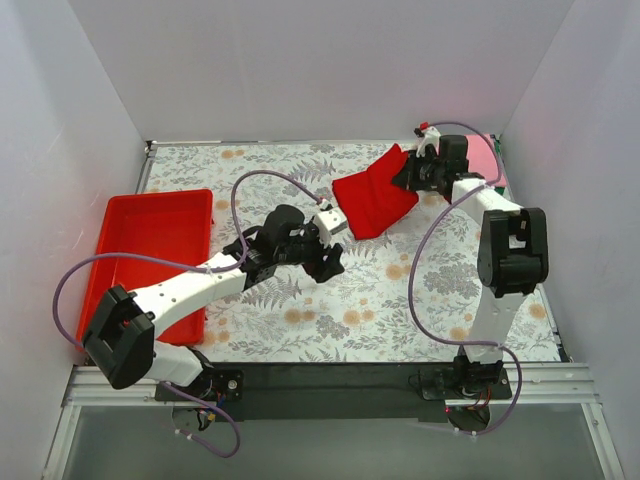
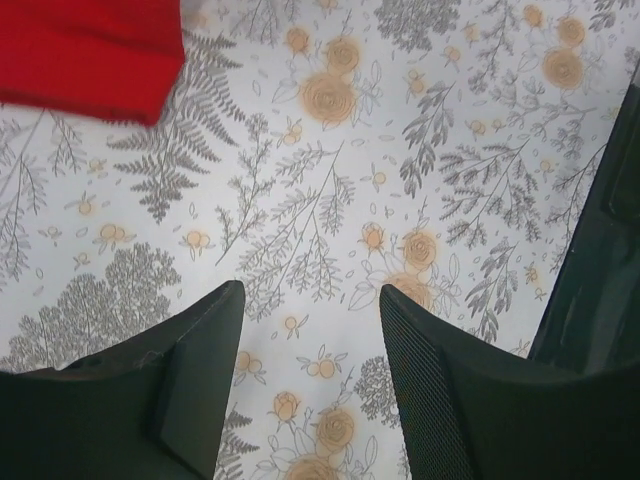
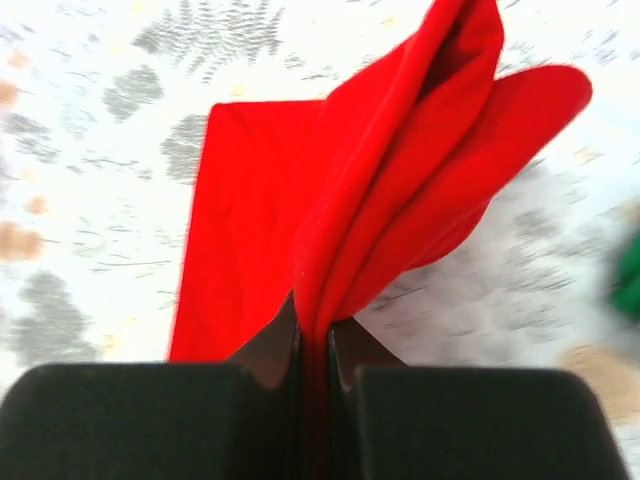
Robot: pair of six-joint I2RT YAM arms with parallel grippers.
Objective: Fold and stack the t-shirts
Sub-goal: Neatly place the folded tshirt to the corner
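The red t-shirt [image 1: 372, 200] lies partly folded on the floral tablecloth at the back centre. Its right edge is lifted up by my right gripper [image 1: 407, 171]. In the right wrist view that gripper [image 3: 315, 335] is shut on a bunched fold of the red t-shirt [image 3: 290, 200]. My left gripper [image 1: 333, 262] hovers just in front of the shirt's near left corner. Its fingers stand open over bare cloth [image 2: 310, 300], holding nothing, and the red t-shirt's corner [image 2: 90, 50] shows at the upper left. A pink t-shirt [image 1: 486, 156] lies behind the right arm. A bit of green cloth [image 3: 630, 280] shows at the edge.
A rigid red plastic tray [image 1: 150, 250] sits at the table's left side, partly under the left arm. White walls close in the table on three sides. Purple cables loop over both arms.
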